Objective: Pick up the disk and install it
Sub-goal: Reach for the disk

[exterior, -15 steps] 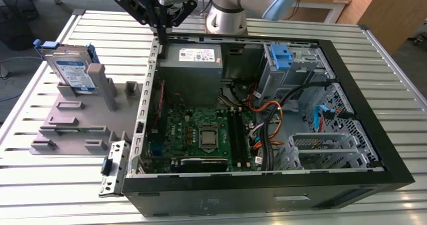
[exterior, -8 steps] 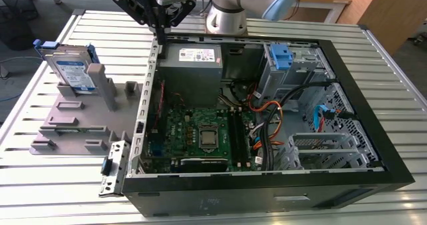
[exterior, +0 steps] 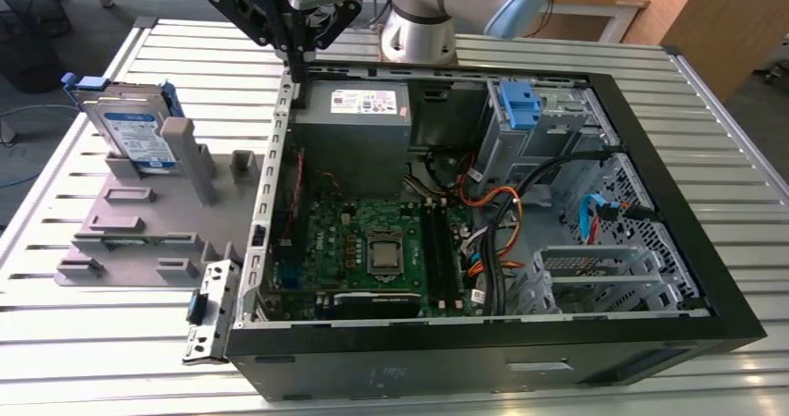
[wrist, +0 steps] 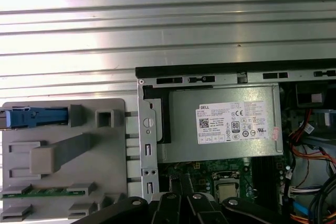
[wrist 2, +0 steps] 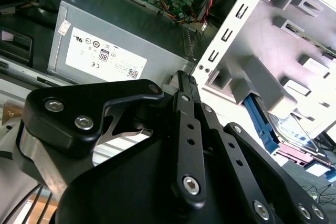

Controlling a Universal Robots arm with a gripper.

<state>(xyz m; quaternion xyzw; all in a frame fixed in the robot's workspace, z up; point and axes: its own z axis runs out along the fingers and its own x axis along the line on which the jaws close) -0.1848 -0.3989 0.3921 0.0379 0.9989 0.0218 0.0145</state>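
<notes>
One gripper (exterior: pixel 296 72) hangs over the far left corner of the open computer case (exterior: pixel 493 360). Its fingers are pressed together into a single thin blade with nothing between them. In the second wrist view the same closed tip (wrist 2: pixel 184 78) sits just above the case wall, beside the grey power supply (wrist 2: pixel 121 51).

The disk (exterior: pixel 129 125) is not beneath it. It stands on edge in the grey holder (exterior: pixel 136 240) on the slatted table (exterior: pixel 124 342), outside the case. From the gripper it lies well apart toward the exterior view's left, and a little nearer. The drive leans slightly, with its label side turned toward the near side and a blue rail along its upper edge. Its broad face runs left to right, roughly square to the case's left wall.

In the first wrist view the disk is seen edge-on, as a narrow blue strip (wrist: pixel 37 116) at the holder's outer end.
</notes>
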